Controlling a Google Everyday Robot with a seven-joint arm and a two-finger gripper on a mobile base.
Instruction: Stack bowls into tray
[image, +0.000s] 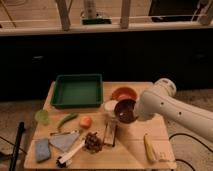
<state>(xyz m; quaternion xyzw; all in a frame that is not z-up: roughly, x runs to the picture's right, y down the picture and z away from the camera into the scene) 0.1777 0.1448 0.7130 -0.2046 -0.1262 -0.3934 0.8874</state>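
Note:
The green tray (77, 90) lies at the table's back left. The orange-red bowl (124, 93) sits on the table just right of the tray. My gripper (132, 113), at the end of the white arm (170, 110) that reaches in from the right, is shut on the glossy dark brown bowl (124, 110). It holds the bowl tilted, just in front of the orange-red bowl and beside a small white cup (110, 106). The bowl is to the right of the tray and outside it.
A light-green cup (42, 116) stands at the left edge. On the front half of the table lie a green pepper (66, 120), an orange fruit (86, 121), a dark clump (92, 141), a snack bar (110, 134), a blue sponge (42, 149), a brush (70, 154) and a banana (149, 147).

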